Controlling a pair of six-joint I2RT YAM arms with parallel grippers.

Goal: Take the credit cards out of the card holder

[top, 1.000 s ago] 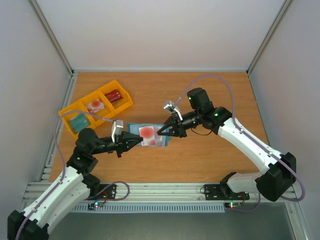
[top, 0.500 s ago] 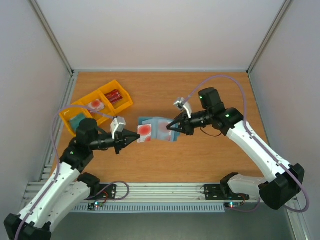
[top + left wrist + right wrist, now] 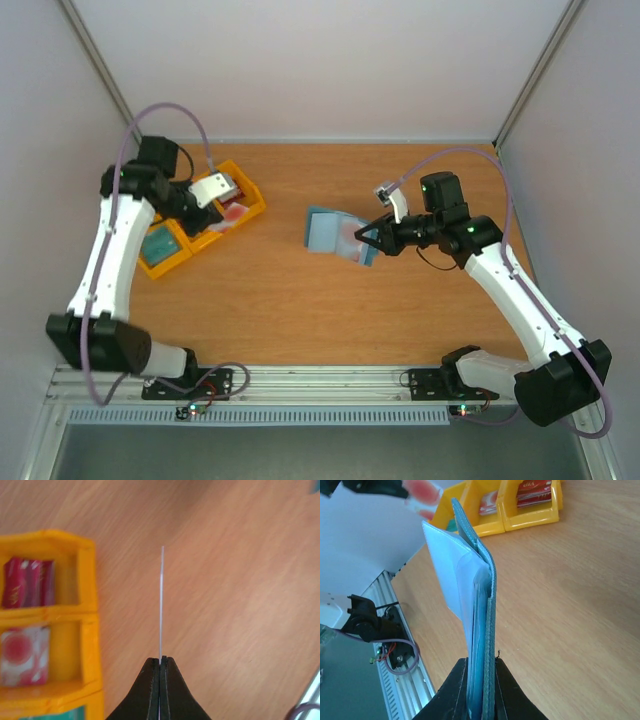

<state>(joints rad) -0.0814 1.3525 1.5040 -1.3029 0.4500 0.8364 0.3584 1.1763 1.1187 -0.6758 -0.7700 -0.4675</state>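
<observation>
Left gripper (image 3: 160,662) is pinching a pale pinkish-red credit card (image 3: 161,605) by its near edge, fingers pressed together on it. The card is standing out edge-on beyond the fingertips, in the air close beside the yellow three-compartment tray (image 3: 90,580). Red cards (image 3: 27,582), a pinkish card (image 3: 20,655) and a teal item (image 3: 60,715) are lying in the tray's compartments. Well apart, at the right of the wooden table (image 3: 300,310), the right gripper (image 3: 481,662) is clamping the slate-blue card holder (image 3: 487,590) by one edge. The holder is hanging off the table, its leaves fanning out past the fingertips toward the tray.
</observation>
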